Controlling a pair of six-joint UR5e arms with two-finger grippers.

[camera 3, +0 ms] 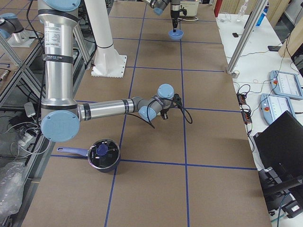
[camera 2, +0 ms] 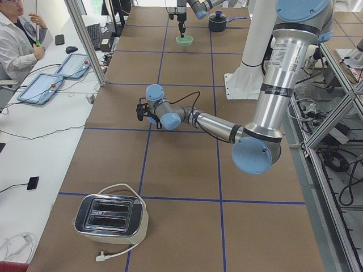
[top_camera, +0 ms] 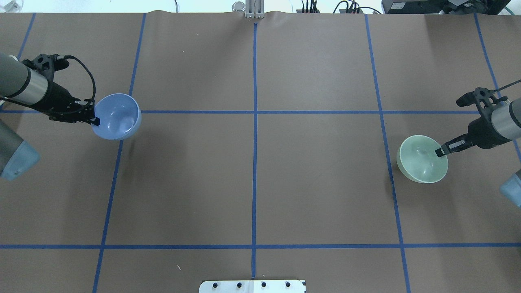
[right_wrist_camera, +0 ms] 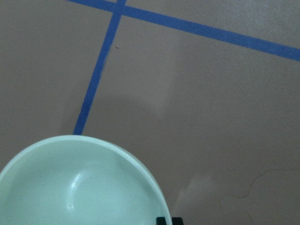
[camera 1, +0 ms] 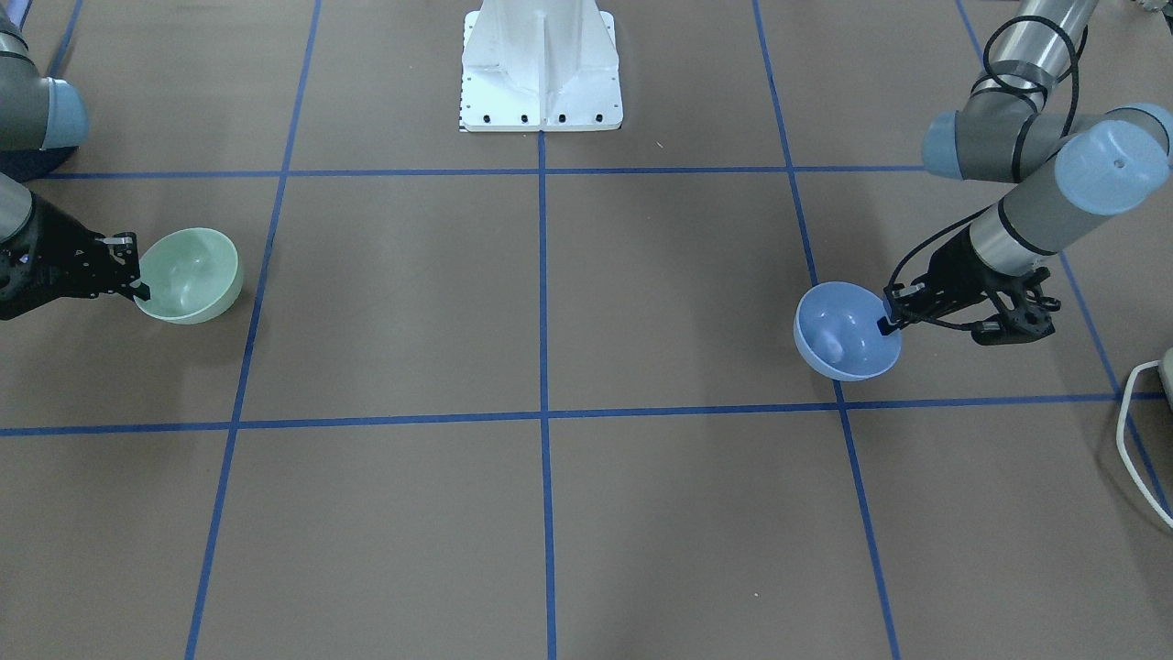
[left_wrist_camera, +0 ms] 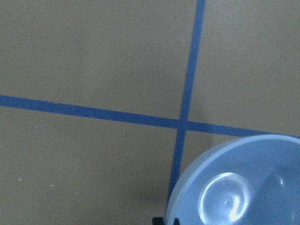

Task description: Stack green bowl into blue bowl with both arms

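My left gripper (top_camera: 95, 121) is shut on the near rim of the blue bowl (top_camera: 118, 117), at the table's left side. It holds the bowl slightly tilted, over a blue tape crossing. The front view shows this gripper (camera 1: 887, 323) and bowl (camera 1: 843, 332) at the right. The left wrist view shows the bowl's inside (left_wrist_camera: 243, 187). My right gripper (top_camera: 439, 152) is shut on the rim of the green bowl (top_camera: 421, 159) at the table's right side. The front view shows them at the left, gripper (camera 1: 137, 289) and bowl (camera 1: 192, 275). The right wrist view shows the green bowl (right_wrist_camera: 79, 187).
The white pedestal (camera 1: 541, 73) stands at the robot's side of the table. A toaster (camera 2: 110, 215) sits beyond my left arm and a dark pot (camera 3: 103, 153) beyond my right arm. A white cable (camera 1: 1136, 440) lies at the edge. An operator (camera 2: 17, 45) sits at a side desk.
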